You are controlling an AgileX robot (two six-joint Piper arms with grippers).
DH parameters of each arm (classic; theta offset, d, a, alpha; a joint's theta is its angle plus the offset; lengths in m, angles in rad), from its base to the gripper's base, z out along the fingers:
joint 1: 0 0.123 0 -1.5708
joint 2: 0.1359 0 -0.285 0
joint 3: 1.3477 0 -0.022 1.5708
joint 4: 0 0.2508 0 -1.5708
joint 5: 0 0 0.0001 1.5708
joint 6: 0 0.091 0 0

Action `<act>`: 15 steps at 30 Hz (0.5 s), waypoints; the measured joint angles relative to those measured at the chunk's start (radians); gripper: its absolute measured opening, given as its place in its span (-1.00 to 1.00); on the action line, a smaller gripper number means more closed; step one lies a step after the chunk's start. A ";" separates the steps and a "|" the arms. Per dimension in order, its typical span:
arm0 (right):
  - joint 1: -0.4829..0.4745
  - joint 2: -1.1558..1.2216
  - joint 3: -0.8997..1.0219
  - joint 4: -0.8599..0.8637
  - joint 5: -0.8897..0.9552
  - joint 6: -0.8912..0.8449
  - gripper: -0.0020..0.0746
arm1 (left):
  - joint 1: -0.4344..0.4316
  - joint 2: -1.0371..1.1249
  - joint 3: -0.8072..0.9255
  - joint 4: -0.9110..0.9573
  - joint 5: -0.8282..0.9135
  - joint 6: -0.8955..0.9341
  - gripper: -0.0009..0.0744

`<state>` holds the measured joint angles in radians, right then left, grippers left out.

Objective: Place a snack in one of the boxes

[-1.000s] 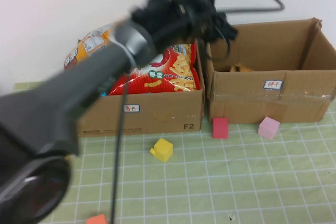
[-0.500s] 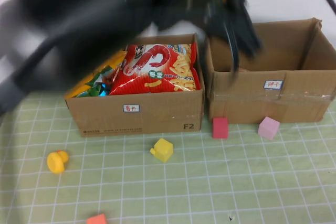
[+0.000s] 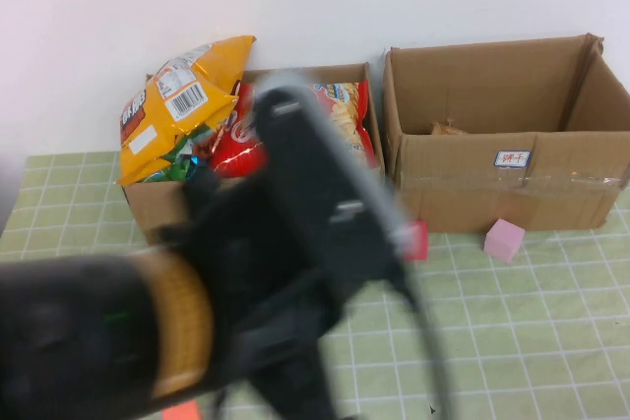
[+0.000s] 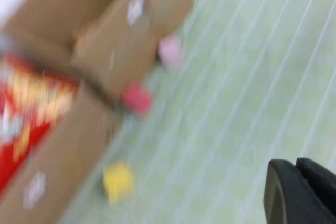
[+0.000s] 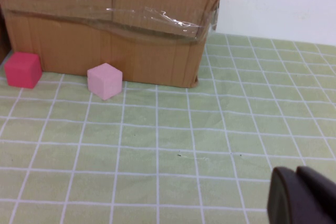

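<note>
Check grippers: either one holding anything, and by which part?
Nothing is held. The left gripper is shut and empty above the mat; the right gripper is shut and empty well back from the taped box.

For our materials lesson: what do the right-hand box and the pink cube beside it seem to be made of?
Right-hand box: brown corrugated cardboard, matte, with glossy clear tape wrinkled across its front. Pink cube: smooth, matte, evenly coloured, probably foam or painted wood; unclear which.

1. The left arm (image 3: 197,302) fills the near left of the desk (image 3: 551,341), blocking passage there.
2. Snack bags (image 3: 182,105) overfill the left box (image 3: 157,206).
3. The right box (image 3: 502,135) stands open, nearly empty.
4. A pink cube (image 3: 503,240) and a red cube (image 5: 22,69) sit against its front; ahead of the right gripper (image 5: 304,195) fingers the mat lies open.
</note>
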<state>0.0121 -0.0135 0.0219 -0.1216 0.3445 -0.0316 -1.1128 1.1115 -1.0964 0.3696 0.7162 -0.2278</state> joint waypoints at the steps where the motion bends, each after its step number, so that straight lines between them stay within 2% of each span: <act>1: 0.000 0.000 0.000 0.000 0.000 0.000 -0.95 | 0.000 -0.022 0.006 -0.003 0.041 -0.016 -0.98; 7: 0.000 0.000 0.000 0.000 0.000 0.000 -0.95 | 0.000 -0.116 0.018 -0.019 0.258 -0.130 -0.98; 15: 0.000 0.000 0.000 0.000 0.000 0.000 -0.95 | 0.000 -0.194 0.093 -0.035 0.316 -0.135 -0.98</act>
<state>0.0121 -0.0135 0.0219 -0.1216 0.3445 -0.0316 -1.1128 0.9177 -1.0034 0.3343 1.0325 -0.3632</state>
